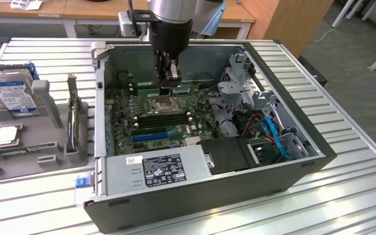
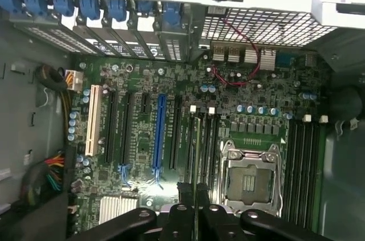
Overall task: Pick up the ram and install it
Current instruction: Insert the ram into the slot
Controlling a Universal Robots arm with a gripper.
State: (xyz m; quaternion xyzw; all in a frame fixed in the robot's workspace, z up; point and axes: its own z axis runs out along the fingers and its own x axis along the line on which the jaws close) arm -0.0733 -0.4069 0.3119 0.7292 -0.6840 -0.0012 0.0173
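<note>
Green stick, the ram (image 2: 197, 150), looks pinched edge-on in the gripper (image 2: 195, 207), jaws closed on its flat sides I think, hovering over the slots (image 2: 210, 144) beside the socket (image 2: 249, 181). Light, stiff, thin, fragile stuff: grab it by the upper edge, never the contacts. Case (image 1: 240, 196) sits on a ribbed metal table (image 1: 364, 196), wooden desks (image 1: 96, 9) behind.

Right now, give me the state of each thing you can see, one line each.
tool: shut on the ram, lowered inside the case.
ram: gripped edge-on, over the motherboard's slots; whether it is seated cannot be told.
computer case: lying on its side, open.
processor socket: empty.
memory slots: empty.
hard drive: propped in the grey holder outside the case.
</note>
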